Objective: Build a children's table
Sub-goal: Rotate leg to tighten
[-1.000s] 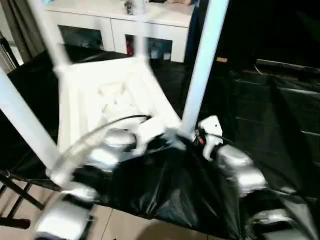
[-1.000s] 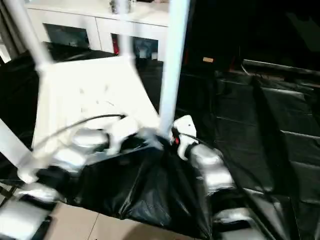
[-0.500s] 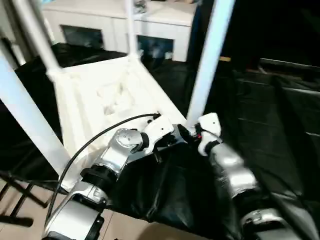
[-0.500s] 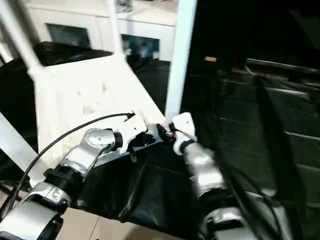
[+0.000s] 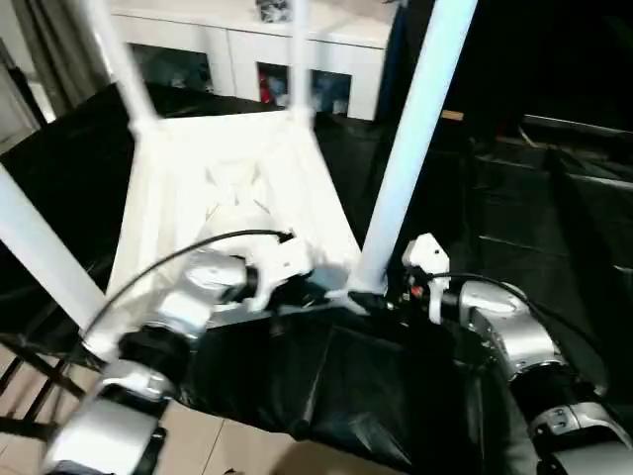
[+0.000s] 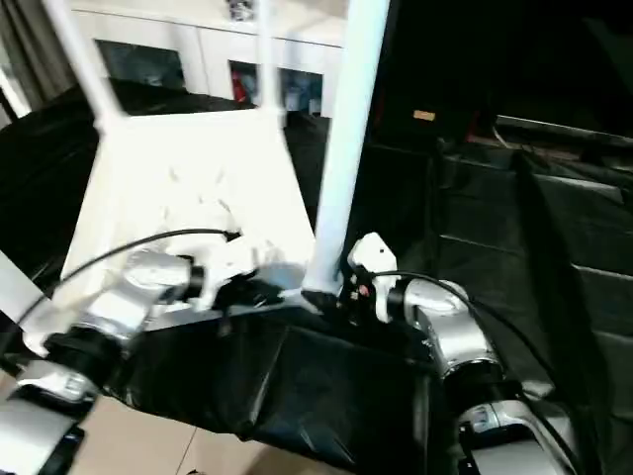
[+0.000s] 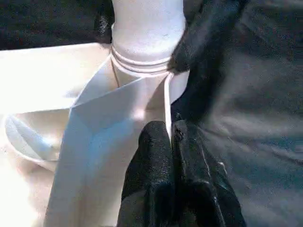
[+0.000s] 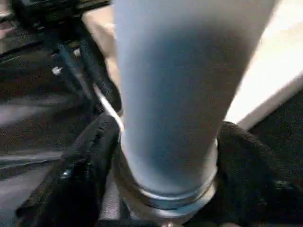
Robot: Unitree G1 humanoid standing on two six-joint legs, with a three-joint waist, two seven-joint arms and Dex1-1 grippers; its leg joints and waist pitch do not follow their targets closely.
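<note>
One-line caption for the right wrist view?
Right gripper straddles the base of a white tubular table leg seated in its corner socket.

No writing, label, brand, number or sign can be read anywhere. Every surface in view is plain or too blurred.

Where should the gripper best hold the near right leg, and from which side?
Probably low, just above the corner socket. The leg stands upright, a round tube, so the right gripper fits it level from the right, fingers on opposite sides.
</note>
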